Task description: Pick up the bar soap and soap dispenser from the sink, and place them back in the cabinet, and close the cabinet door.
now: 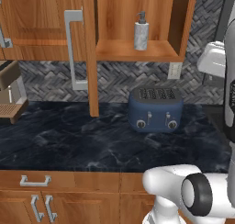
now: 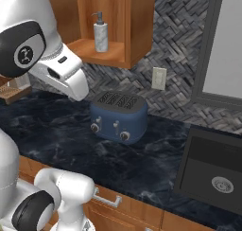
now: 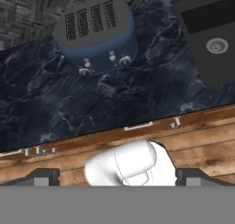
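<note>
The soap dispenser (image 1: pixel 141 32) (image 2: pixel 100 34), a grey marbled bottle with a dark pump, stands upright on the shelf inside the open cabinet (image 1: pixel 137 51) (image 2: pixel 138 31). The cabinet door (image 1: pixel 90 58) is swung open and seen edge-on, its silver bar handle to the left. The black sink (image 2: pixel 204 155) (image 3: pixel 202 16) lies at the counter's right end; one basin with a steel drain shows. The bar soap is out of view. My gripper (image 3: pixel 118 179) hovers high over the counter's front edge, looking down, open with nothing between its fingertips (image 3: pixel 43 177).
A blue four-slot toaster (image 1: pixel 155 109) (image 2: pixel 118 116) (image 3: pixel 96 35) sits on the dark marble counter (image 1: pixel 69 140) below the cabinet. A coffee machine (image 1: pixel 9 90) stands far left. A wall outlet (image 2: pixel 159 78) and a grey-framed window (image 2: pixel 212 45) are behind the sink.
</note>
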### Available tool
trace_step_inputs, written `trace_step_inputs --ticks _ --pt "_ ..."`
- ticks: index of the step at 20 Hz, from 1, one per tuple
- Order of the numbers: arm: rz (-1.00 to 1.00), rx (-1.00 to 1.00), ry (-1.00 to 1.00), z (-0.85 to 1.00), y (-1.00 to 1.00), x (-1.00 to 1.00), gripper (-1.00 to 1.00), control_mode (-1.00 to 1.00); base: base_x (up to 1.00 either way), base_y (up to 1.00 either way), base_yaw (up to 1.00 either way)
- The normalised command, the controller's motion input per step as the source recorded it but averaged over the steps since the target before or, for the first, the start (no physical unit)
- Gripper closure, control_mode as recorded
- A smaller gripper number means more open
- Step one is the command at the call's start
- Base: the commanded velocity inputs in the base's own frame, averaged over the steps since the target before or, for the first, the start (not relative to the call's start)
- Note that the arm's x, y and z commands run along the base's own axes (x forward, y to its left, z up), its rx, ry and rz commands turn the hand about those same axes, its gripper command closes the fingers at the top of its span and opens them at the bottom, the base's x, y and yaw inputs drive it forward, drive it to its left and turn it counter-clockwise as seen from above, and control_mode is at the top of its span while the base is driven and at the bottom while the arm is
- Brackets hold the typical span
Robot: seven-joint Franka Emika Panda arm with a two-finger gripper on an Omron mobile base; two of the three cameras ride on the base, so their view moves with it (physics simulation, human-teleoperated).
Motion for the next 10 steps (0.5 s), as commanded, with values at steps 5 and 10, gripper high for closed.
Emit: trace_step_inputs --ticks 5,10 --pt "0.17 -0.07 0.00 -0.04 0.32 0.00 -1.00 -1.00 0.00 0.00 0.00" --pt "0.19 -0.06 0.00 -0.07 0.22 0.00 -1.00 -1.00 0.00 0.00 0.00"
